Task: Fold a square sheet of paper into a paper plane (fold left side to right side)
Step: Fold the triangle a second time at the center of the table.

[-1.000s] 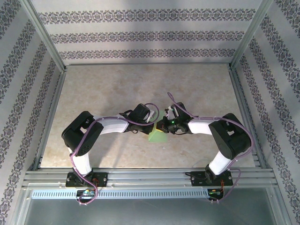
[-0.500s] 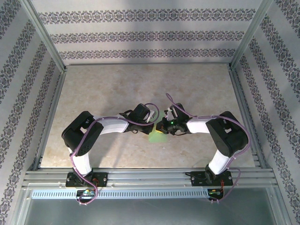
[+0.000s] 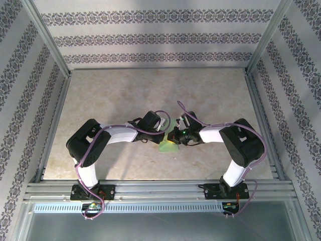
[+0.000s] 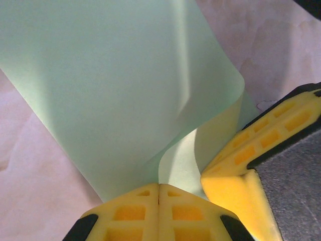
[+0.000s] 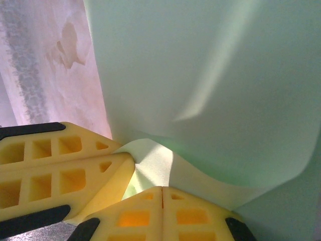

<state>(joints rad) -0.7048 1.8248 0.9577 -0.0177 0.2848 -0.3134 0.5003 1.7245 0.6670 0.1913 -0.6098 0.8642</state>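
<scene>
both clamped on one curled thin pale green paper sheet (image 4: 100, 75), left gripper (image 4: 158, 187) just beside right gripper (image 5: 162, 189)

Green paper (image 3: 166, 146) lies partly on marbled table (image 3: 125, 100).

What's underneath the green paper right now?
Under the square sheet of paper its own edge curls back beneath, toward the left gripper and right gripper. Marble table shows beside it; the table surface directly below is covered.
</scene>
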